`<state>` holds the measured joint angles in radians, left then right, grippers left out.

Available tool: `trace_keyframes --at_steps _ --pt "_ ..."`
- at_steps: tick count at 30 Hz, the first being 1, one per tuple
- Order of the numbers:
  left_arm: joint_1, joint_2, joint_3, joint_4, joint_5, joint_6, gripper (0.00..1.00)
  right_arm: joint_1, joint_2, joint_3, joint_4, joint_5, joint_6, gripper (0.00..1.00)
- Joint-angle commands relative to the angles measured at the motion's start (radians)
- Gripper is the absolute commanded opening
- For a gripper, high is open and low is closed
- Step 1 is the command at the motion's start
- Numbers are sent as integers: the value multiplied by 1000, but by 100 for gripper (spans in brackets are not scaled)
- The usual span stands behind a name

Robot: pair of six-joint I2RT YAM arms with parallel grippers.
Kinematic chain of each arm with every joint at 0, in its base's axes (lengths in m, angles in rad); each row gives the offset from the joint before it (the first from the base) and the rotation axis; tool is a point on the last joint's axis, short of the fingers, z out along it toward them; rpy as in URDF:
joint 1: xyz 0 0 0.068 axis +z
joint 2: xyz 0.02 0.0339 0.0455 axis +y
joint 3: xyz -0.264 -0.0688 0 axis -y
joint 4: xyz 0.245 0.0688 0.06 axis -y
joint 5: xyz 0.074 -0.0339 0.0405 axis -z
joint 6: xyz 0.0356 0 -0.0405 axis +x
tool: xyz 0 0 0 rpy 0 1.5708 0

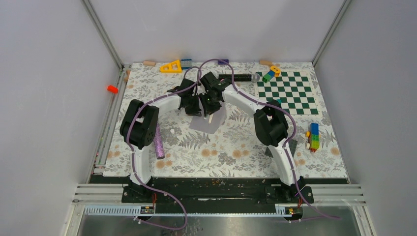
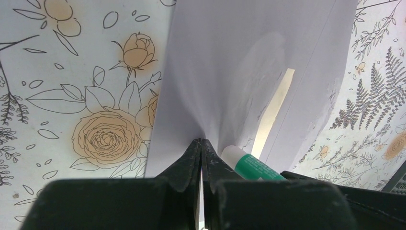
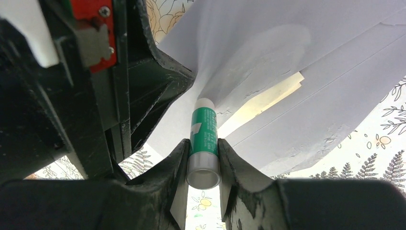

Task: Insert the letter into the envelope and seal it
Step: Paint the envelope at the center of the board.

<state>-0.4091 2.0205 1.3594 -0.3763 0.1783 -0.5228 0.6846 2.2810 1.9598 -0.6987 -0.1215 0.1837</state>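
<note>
The envelope point(image 1: 210, 123) lay near the middle of the table point(image 1: 231, 157), on the flowered cloth, directly under the two arms where they met. It was light grey, and from above it sat at a slant, with its near corner clear of the grippers.

The left gripper point(image 2: 200, 143) had its jaws pressed together on the face of the envelope, in from its edges. The paper puckered into folds that ran toward the fingertips. The right gripper point(image 3: 203, 149) was clamped on a glue stick point(image 3: 204, 139), a short tube with a green and white label. Its metal base faced the right wrist camera and its white tip lay against the grey paper, just beside the left gripper's fingers. A rounded patch on the paper just beyond the tip looked different in sheen from the rest.

The letter point(image 3: 261, 98) was inside the envelope. Only a narrow tan strip of it showed through a gap between two layers of grey paper, a little past the glue stick's tip. The left wrist view showed the same strip as a slanted pale sliver. The edge of the paper to the right of the strip looked rough and torn in places.

A green and white checkerboard point(image 1: 289, 92) lay at the far right of the table, well apart from the envelope. A pink glittery cylinder point(image 1: 159, 141) lay beside the left arm, and a stack of coloured blocks point(image 1: 313, 136) stood near the right edge.
</note>
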Motion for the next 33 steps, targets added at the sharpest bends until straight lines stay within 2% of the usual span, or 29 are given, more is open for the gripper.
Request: trace_keyframes --at_steps 1,8,16,20,26,33 --pt "-6 42 -18 -52 -41 11 0 1 -5 19 -33 18 -16 0" --pt "-7 43 -16 -53 -48 7 0 7 -37 -36 -59 -75 -31 0" --pt "-14 40 -21 -50 -59 9 0 11 -67 -54 -20 170 -101 0" --pt "-17 37 -22 -50 -65 9 0 11 -81 -47 4 178 -107 0" --pt "-20 37 -24 -50 -70 11 0 11 -102 -59 19 128 -118 0" --pt "-22 37 -23 -49 -74 11 0 12 -133 -88 32 -51 -96 0"
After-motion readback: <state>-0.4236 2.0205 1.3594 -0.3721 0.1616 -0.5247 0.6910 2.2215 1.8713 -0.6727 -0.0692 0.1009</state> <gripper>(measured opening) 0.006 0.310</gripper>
